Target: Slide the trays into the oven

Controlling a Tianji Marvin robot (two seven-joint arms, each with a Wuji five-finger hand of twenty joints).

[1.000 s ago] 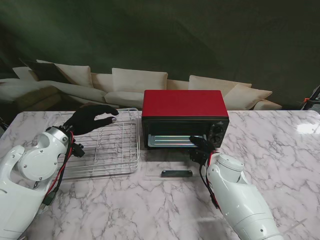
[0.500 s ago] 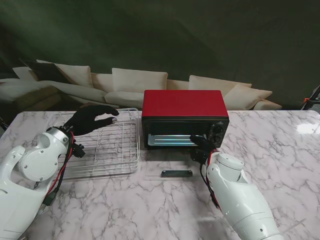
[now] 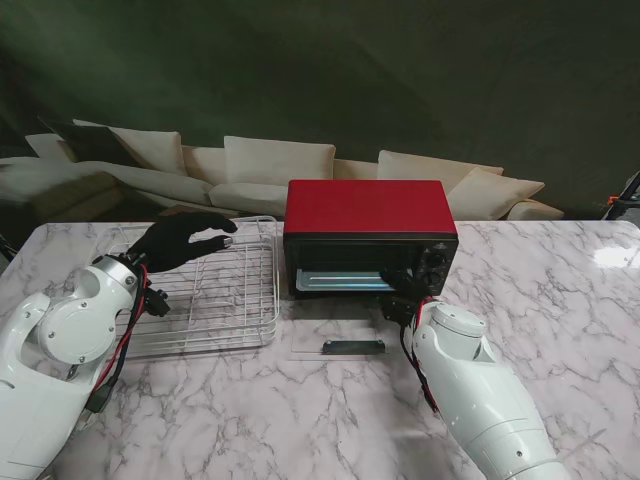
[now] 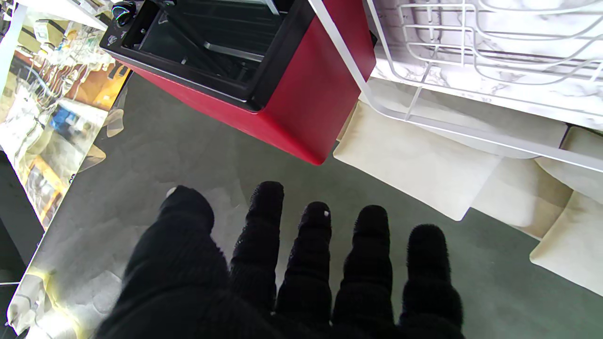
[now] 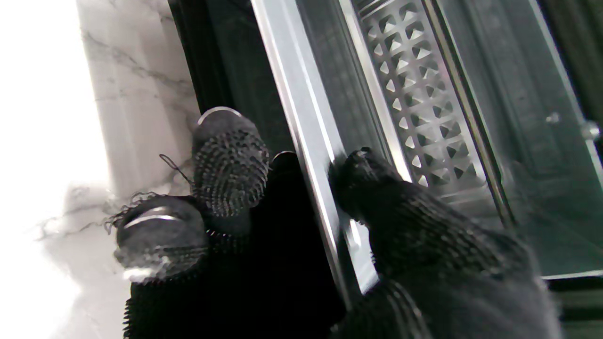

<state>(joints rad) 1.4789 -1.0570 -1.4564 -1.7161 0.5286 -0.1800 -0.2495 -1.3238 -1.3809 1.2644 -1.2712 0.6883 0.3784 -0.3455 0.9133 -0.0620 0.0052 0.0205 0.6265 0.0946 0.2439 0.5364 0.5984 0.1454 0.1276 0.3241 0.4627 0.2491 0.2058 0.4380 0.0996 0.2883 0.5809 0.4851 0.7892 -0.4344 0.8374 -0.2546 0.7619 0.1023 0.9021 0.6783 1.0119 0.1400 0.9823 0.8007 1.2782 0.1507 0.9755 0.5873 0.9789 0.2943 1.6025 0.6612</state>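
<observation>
Probably a living room; cream sofa [image 3: 270,165] behind marble table [image 3: 300,400].

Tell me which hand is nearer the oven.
Right. The right hand is at the oven opening, fingers on a tray's edge. The left hand hovers over the rack beside it.

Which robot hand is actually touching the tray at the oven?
The right robot hand, its fingers pinching the metal tray's edge at the red oven; the left robot hand hovers open over the wire rack.

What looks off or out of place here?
Nothing much. The oven sits square with its door folded down flat. The right hand pinches the tray edge at the mouth. The left hand hovers open over the wire rack.
</observation>
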